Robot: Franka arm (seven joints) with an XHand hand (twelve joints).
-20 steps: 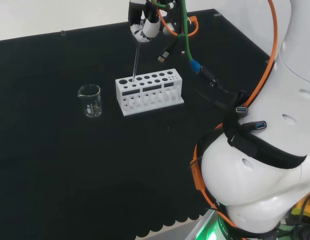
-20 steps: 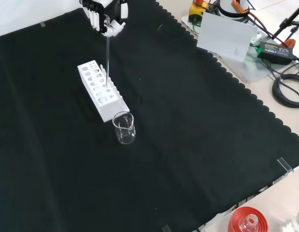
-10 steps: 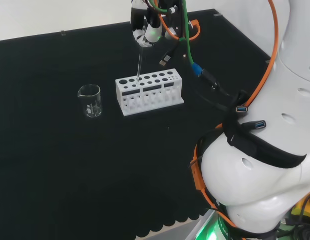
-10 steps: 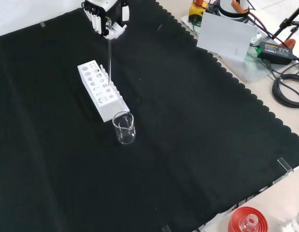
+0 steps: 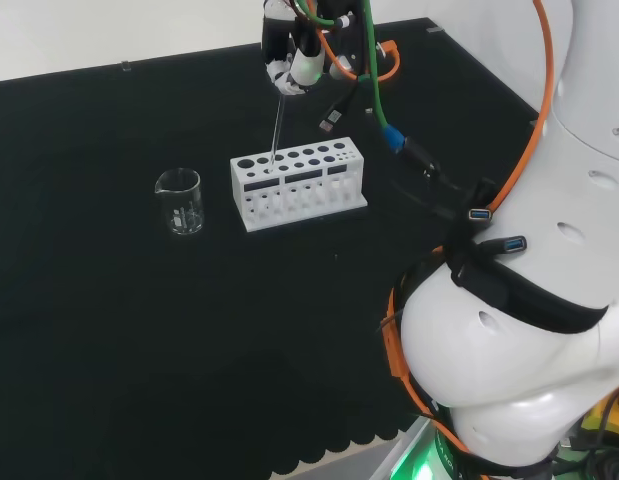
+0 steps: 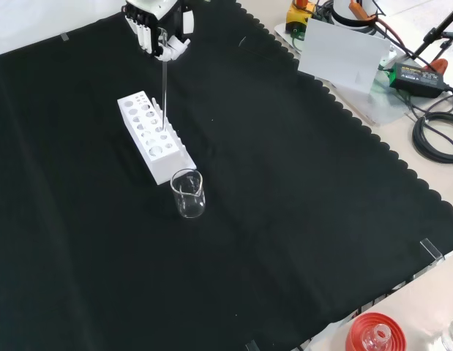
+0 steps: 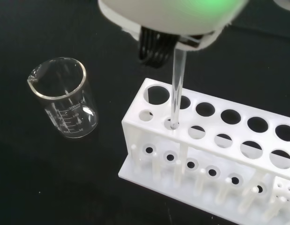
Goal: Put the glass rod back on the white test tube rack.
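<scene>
The white test tube rack (image 5: 299,183) (image 6: 154,137) (image 7: 215,159) stands on the black cloth. A clear glass rod (image 5: 277,130) (image 6: 164,91) (image 7: 176,89) hangs nearly upright from the hand (image 5: 289,62) (image 6: 159,29), whose fingers are curled round its top. In the wrist view the rod's lower tip sits at a small hole in the rack's front row, near the end closest to the beaker. The hand is above the rack.
An empty glass beaker (image 5: 179,201) (image 6: 188,194) (image 7: 63,97) stands just off one end of the rack. A red ribbed stand (image 6: 372,333) sits at the cloth's near edge in the front view. Cables (image 5: 389,130) hang from the arm beside the rack.
The hand has barely moved and the rod's tip is still at the rack top, near the end closest to the beaker; the rod stands about as upright as a second ago.
</scene>
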